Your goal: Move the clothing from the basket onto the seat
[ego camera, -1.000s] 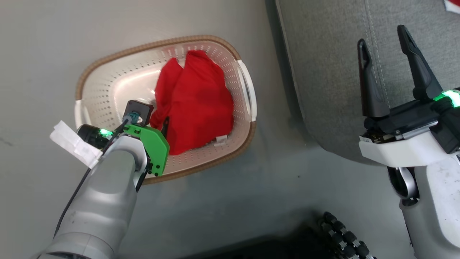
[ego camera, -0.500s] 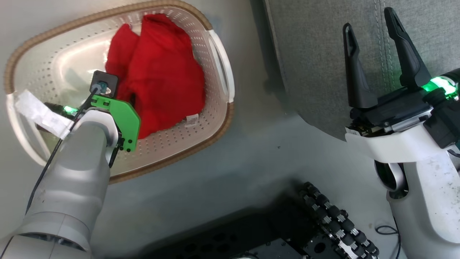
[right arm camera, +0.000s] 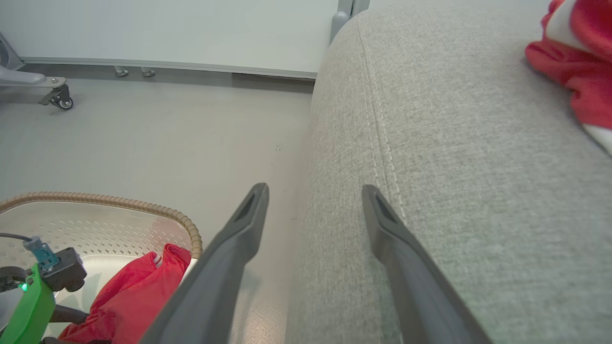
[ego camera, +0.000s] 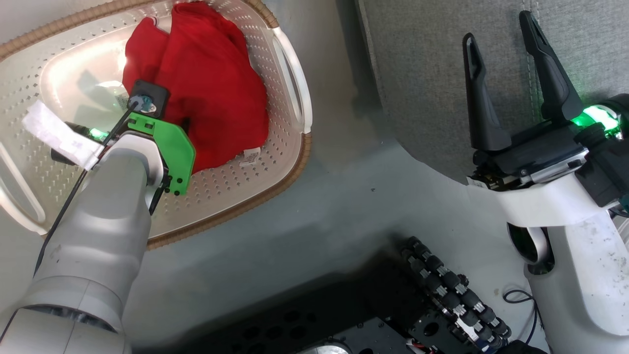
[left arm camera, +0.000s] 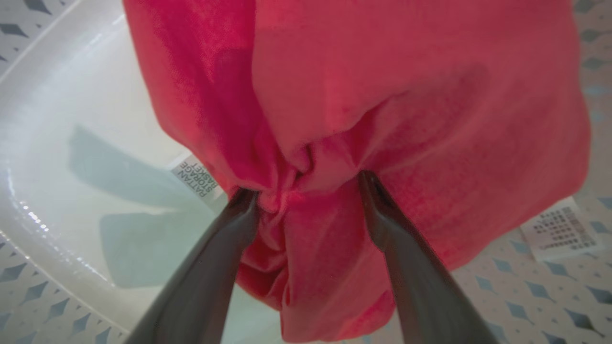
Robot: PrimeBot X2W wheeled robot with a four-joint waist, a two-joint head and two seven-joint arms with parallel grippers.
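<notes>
Red garment (left arm camera: 406,95) bunched between the spread tips of the left gripper (left arm camera: 306,186), down in the basket (ego camera: 295,162).
Its jaws stand wide apart, both dark tips pressed into a fold of the cloth, not clenched on it. The garment, white tag (ego camera: 250,156) at its edge, lies heaped in the cream, brown-rimmed basket. The right gripper (ego camera: 497,28), spread wide and empty, hovers above the grey seat (ego camera: 422,73), where a second red garment (right arm camera: 578,91) lies.

Bright red clothing (ego camera: 211,83), brown-rimmed cream-white perforated basket (ego camera: 231,191), light grey stitched seat (ego camera: 422,59), green bracket (ego camera: 174,152), pale grey floor (ego camera: 334,206).
</notes>
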